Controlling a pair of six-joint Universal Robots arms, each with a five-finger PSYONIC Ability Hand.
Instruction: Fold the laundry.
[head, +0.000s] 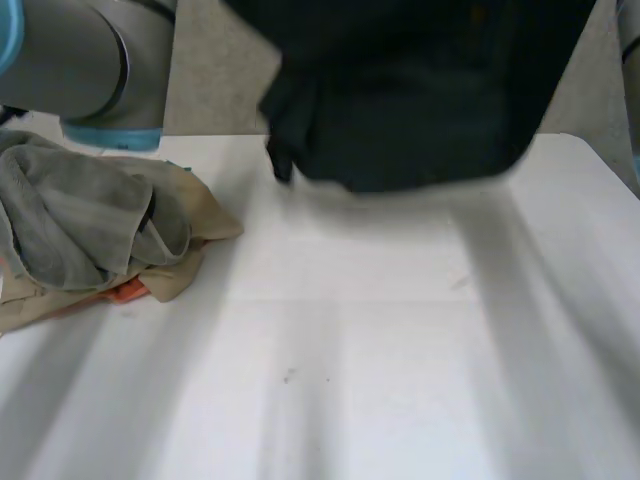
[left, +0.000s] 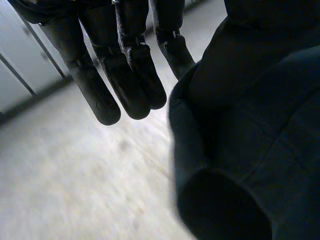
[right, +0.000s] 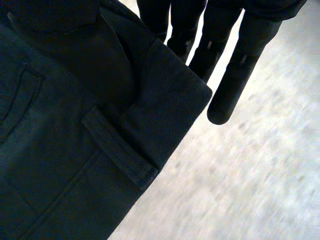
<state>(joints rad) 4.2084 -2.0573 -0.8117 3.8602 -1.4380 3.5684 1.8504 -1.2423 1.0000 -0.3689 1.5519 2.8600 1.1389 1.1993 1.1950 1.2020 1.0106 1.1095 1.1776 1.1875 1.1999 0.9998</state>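
Where the white bench (head: 400, 350) spreads across the head view, its near and right parts lie bare.

Dark garment (head: 420, 90): raised above the far side of the bench, centre to right, hanging as a broad dark sheet with a bunched corner at its left end. Its lower edge is blurred, but it hangs clear of the bench.

Laundry pile (head: 90, 230): on the far left of the bench, well apart from the dark garment. A crumpled grey cloth (head: 80, 215) sits on top of a beige cloth (head: 195, 215). A small orange piece (head: 128, 291) shows at the near edge of the pile.

Left arm (head: 80, 60): the grey joint and its light-blue cap sit at the far left, above the pile.

Left robot hand (left: 125, 65): the fingers point mostly upward, seen in its wrist view against a pale background (left: 75, 190). The dark garment (left: 250, 125) lies against the innermost finger and covers the thumb side. The robot hand has the cloth nipped there, fingers unbent.

Right robot hand (right: 235, 75): fingers are likewise straight. A folded edge of the dark garment (right: 75, 150) runs up in front of the inner fingers and is pinched against the thumb side. The outer fingers hang free of the cloth.

Belt loop (right: 117, 147): a stitched strap on the garment, just below the right robot hand's grip.
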